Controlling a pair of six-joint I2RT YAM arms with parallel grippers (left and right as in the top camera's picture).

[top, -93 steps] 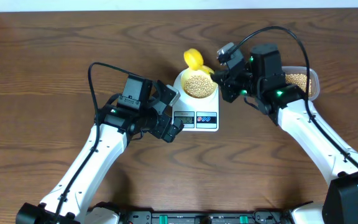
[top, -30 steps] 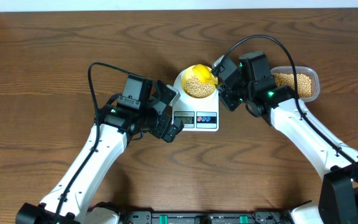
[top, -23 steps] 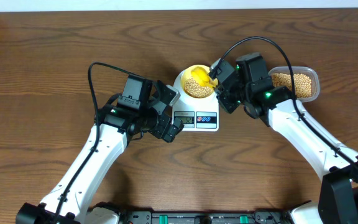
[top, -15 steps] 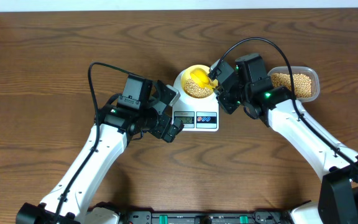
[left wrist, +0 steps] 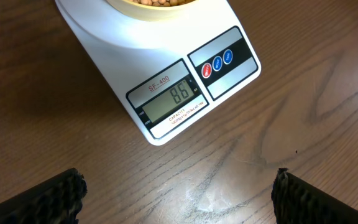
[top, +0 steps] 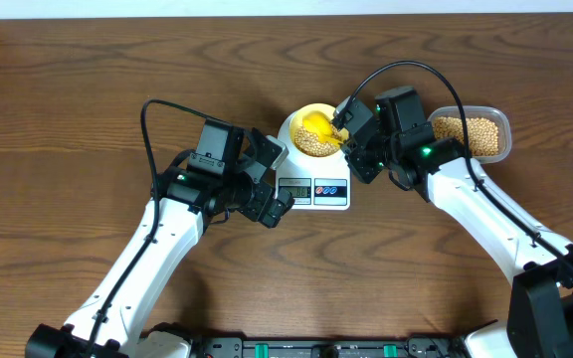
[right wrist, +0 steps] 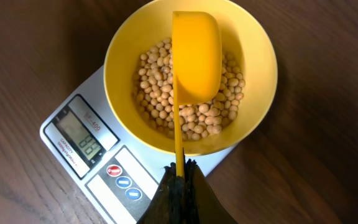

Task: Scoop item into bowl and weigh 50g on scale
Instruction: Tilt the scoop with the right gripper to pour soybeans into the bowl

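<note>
The right tool (right wrist: 179,177) is clamped shut on the thin handle of the yellow scoop (right wrist: 196,59). The scoop's cup hangs straight ahead of the tool, over the middle of the bowl (right wrist: 120,56). The bowl sits on the scale (left wrist: 104,50), just in front of and below that tool, with a layer of beans (right wrist: 154,93) across its bottom. The cup shows only smooth yellow, so it may be turned mouth-down and empty, though that is hard to confirm.

The left tool (left wrist: 179,196) hangs with its fingers wide apart and holds nothing. It is above the tabletop (top: 88,80) with the display (left wrist: 173,99) just ahead, which reads 86.

The step in hand looks like portioning by the reading. That figure is above the target, so the next move likely calls for dipping in and carrying beans back to the tub (top: 500,124), which lies behind the right tool. The bowl's rim stands close on both sides of the cup, and there is open room above and rearward.
</note>
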